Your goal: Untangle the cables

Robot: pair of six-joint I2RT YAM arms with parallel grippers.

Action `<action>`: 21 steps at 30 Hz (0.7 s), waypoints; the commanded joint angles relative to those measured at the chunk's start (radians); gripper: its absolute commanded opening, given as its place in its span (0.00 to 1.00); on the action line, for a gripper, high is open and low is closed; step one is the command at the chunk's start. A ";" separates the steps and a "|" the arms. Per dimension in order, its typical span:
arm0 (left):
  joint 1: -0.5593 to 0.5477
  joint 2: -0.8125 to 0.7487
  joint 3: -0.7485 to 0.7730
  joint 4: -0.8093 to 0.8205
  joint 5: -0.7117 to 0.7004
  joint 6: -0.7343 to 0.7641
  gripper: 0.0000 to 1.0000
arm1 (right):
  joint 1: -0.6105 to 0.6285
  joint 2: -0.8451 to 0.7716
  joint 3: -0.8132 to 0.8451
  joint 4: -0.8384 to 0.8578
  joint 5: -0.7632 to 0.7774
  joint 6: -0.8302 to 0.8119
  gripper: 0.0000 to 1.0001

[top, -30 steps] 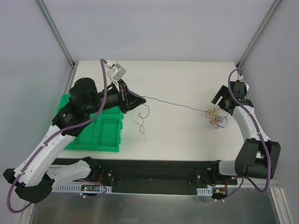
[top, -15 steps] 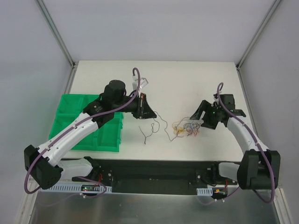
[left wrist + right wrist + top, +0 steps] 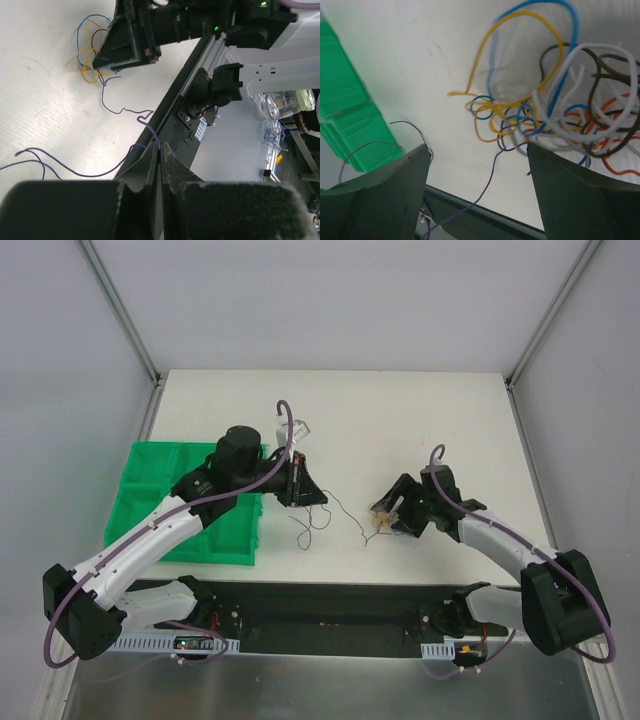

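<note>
Cables (image 3: 382,525) lie as a small many-coloured wad on the nearer half of the white table (image 3: 430,420), a little right of its middle. Through the right wrist camera we make out yellow, blue, white, dark and red-orange loops crossing over one another there. We see the right gripper (image 3: 476,152) low over the wad with its jaws spread wide. Its fingers (image 3: 385,195) stand at either side of that view with nothing clasped between them, and we cannot tell whether a fingertip touches the wires.

From the wad a thin purple wire (image 3: 158,142) wanders leftward over the table in loose curls. Slightly farther back and to the left, the left gripper (image 3: 318,496) has its jaws pressed tight together on that wire. In its own wrist view we see the strand run straight into the seam between the two fingers.

Left of that arm sits a green bin (image 3: 150,515) with several compartments, along the left side of the table. Its back edge reaches farther from us than either gripper
</note>
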 commanded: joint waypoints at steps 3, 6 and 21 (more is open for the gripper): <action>0.005 -0.069 0.014 0.017 0.065 0.047 0.00 | 0.047 0.111 -0.048 0.165 0.147 0.164 0.77; 0.005 -0.091 0.028 0.017 0.117 0.062 0.00 | 0.049 0.163 -0.030 0.157 0.233 0.144 0.65; 0.039 -0.370 0.405 -0.300 -0.366 0.329 0.00 | -0.370 0.221 0.027 0.125 0.198 -0.037 0.28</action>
